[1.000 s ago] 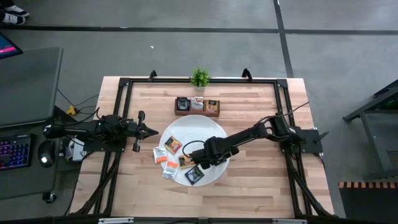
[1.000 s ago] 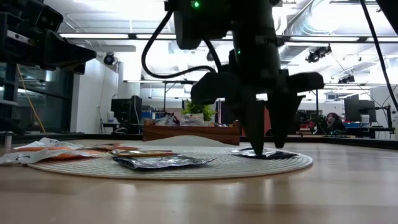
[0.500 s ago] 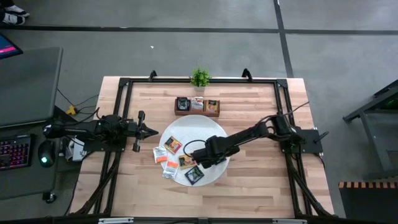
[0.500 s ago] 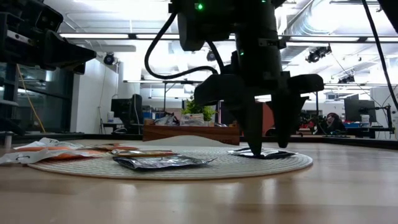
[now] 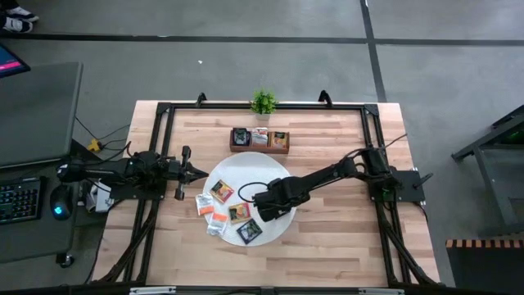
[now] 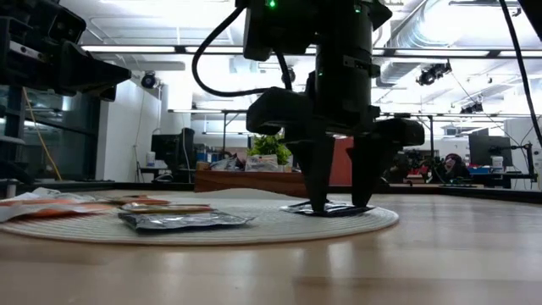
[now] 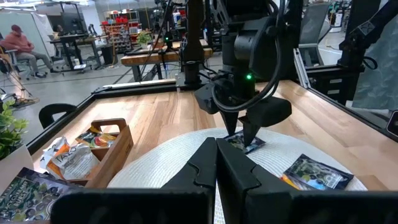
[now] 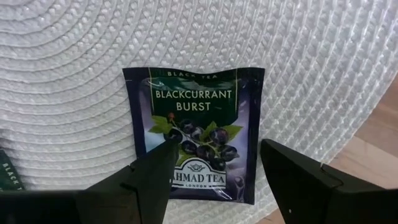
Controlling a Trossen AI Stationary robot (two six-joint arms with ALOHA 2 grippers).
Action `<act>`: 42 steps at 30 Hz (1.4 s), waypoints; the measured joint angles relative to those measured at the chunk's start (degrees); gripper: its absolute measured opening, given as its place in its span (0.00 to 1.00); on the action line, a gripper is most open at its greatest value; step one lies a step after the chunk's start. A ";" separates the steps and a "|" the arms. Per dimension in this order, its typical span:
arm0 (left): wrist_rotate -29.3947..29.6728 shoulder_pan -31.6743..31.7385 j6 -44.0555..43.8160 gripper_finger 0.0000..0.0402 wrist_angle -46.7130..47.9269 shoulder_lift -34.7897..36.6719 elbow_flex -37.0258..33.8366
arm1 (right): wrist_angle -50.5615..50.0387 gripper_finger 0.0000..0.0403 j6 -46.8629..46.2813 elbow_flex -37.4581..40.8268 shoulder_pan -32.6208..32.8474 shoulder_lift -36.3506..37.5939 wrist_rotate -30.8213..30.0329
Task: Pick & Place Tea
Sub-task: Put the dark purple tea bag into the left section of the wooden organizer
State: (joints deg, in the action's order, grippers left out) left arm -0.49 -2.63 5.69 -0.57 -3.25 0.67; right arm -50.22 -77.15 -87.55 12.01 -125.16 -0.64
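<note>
Seen level across the pale wooden desk (image 6: 440, 254): round white woven mat (image 6: 254, 227) lying flat. Right gripper (image 6: 337, 206) down from above, dark fingers (image 6: 319, 174) spread, tips straddling a dark flat tea sachet (image 6: 326, 209). Nearer, a silvery-black flat sachet (image 6: 182, 220); farther left, orange flat sachets (image 6: 157, 206). Behind, brown wooden tray (image 6: 246, 180).

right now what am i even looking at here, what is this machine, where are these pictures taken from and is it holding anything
It is a robot with two dark arms at a wooden table. One picture looks straight down, one looks level across the tabletop, and two come from cameras on the wrists. Tea sachets lie on a round white mat, and a wooden tray with more sits behind it. The right end effector stands open, straddling a blackcurrant sachet that lies flat on the mat, so nothing is held. The left end effector waits shut beside the mat.
</note>
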 joint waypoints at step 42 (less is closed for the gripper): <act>0.00 0.00 -0.02 0.00 -0.01 -0.02 0.00 | -1.26 0.02 3.64 -2.33 -0.70 -0.47 2.46</act>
State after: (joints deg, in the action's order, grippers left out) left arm -0.49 -2.63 5.67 -0.58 -3.27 0.67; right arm -51.47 -73.50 -89.88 11.31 -125.63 1.83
